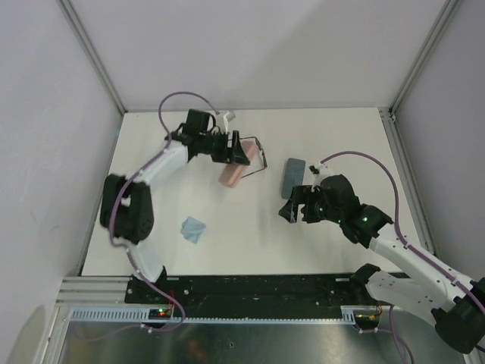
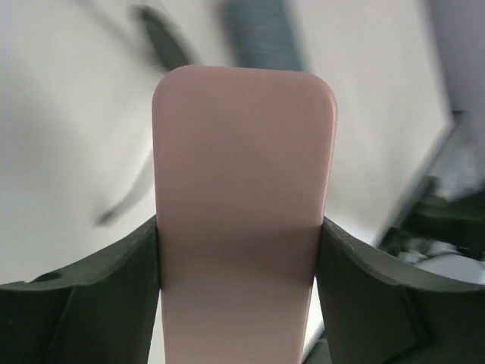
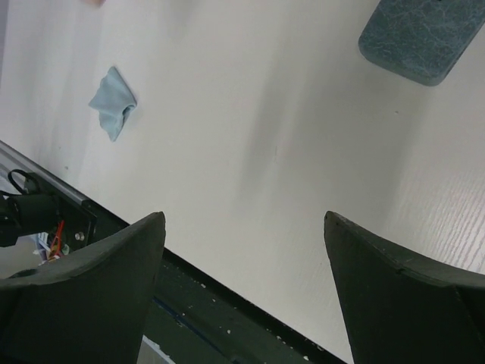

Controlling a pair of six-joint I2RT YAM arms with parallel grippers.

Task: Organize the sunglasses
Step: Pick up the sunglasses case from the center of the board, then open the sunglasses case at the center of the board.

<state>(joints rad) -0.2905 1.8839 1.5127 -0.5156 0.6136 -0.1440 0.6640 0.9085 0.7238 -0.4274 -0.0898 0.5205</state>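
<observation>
The left gripper (image 1: 239, 154) is clamping the pink case (image 1: 231, 176) across its narrow sides. In the left wrist view both fingers (image 2: 98, 288) are pressing flat against the case's edges, with about half of its length sticking out ahead of them. The step in hand is likely lifting or repositioning this case so that a pair of sunglasses can go into it.

To do it well, the grip should be squared on the two long edges and the case kept up during any swing. That is because the black wire sunglasses (image 1: 259, 155) are lying on the table, well below the lifted case. A low swing could be snagging a thin arm and pulling the frame along. Holding the case level should also be stopping it from pivoting between the fingers, since they are gripping near the middle.

Seen from above, the black wire sunglasses are sitting at about 3 o'clock from the left gripper, just beside it; they are not touching the case.

The right gripper (image 1: 290, 210) is hanging over bare table (image 1: 333, 136) with its fingers spread wide and nothing between them. The blue-grey case (image 1: 293, 176) is lying near it at 12 o'clock, and the cloth (image 1: 193, 229) is well apart at 9 o'clock.
</observation>
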